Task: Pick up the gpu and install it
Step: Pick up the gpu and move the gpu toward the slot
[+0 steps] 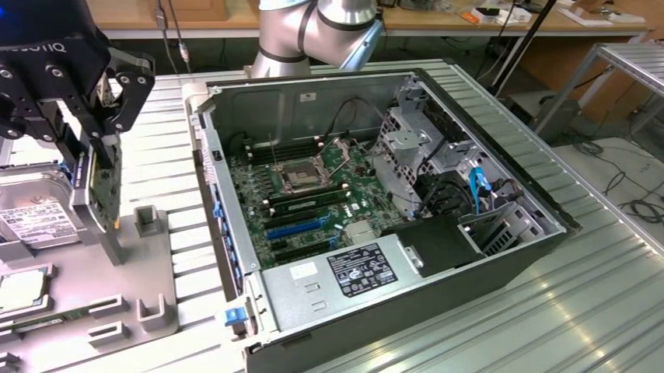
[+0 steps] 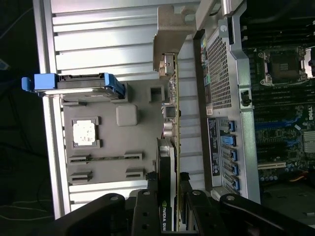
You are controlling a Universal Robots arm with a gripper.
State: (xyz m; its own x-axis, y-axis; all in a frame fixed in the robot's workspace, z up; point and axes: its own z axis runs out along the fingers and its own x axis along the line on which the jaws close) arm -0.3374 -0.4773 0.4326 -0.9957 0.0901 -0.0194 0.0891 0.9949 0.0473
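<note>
The gpu stands on edge over the grey parts tray at the exterior view's left, its dark green board hanging below my gripper. In the wrist view the gpu shows edge-on, its black cooler label between the two fingers and its pale metal bracket at the far end. My gripper is shut on the card's top edge. Whether the card's lower edge still touches the tray's stand I cannot tell. The open computer case lies beside the tray, with blue expansion slots on its motherboard.
On the tray sit a silver hard drive in a blue caddy, a processor chip and a memory stick. The case's rear wall rises between tray and motherboard. The power supply fills the case's near corner.
</note>
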